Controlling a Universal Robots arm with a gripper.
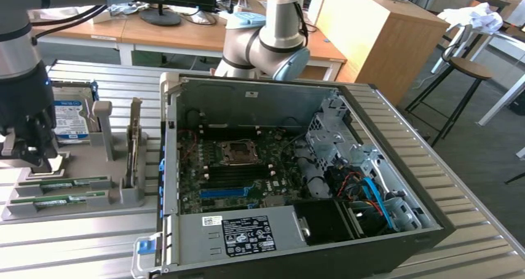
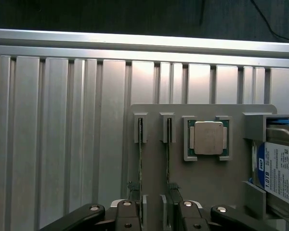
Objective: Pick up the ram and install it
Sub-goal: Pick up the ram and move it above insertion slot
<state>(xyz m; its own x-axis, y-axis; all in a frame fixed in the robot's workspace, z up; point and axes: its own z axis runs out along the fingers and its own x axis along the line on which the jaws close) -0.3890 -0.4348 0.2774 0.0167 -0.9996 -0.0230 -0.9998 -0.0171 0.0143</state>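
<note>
The open claw (image 2: 156,216) hangs over a thin green ram stick (image 2: 140,161) in its grey holder (image 2: 207,187). Probably light, stiff, breakable: pinch the flat sides.

Bright, even light; soft shadows.
Glare on ribbed silver aluminium table (image 2: 62,120); open black computer case (image 1: 254,101) dim inside.

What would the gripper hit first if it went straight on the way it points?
Probably one of the two ram sticks standing on edge in the grey holder below the open gripper; which stick is unclear.
</note>
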